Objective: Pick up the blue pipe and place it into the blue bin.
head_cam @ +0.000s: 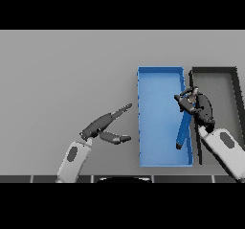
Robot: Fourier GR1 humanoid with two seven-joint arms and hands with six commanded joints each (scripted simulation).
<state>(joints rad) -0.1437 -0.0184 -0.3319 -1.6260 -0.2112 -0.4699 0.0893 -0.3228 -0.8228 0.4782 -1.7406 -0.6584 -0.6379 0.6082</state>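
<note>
Nearest, my left hand (103, 127) hangs idle over the grey table (57, 79), fingers spread wide. Right hand (194, 103), fingers curled, holds the blue pipe (183, 127) by its upper end over the blue bin (160, 74); the pipe looks stiff, light, perhaps slippery. Dark bin (234, 79) adjacent.

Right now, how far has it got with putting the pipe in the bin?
Nearly finished. The pipe is off the table, hanging over the blue bin along its right wall. The right hand is curled round its top end. Left to do: let go so it drops inside. The left hand is open over the table, idle.
</note>
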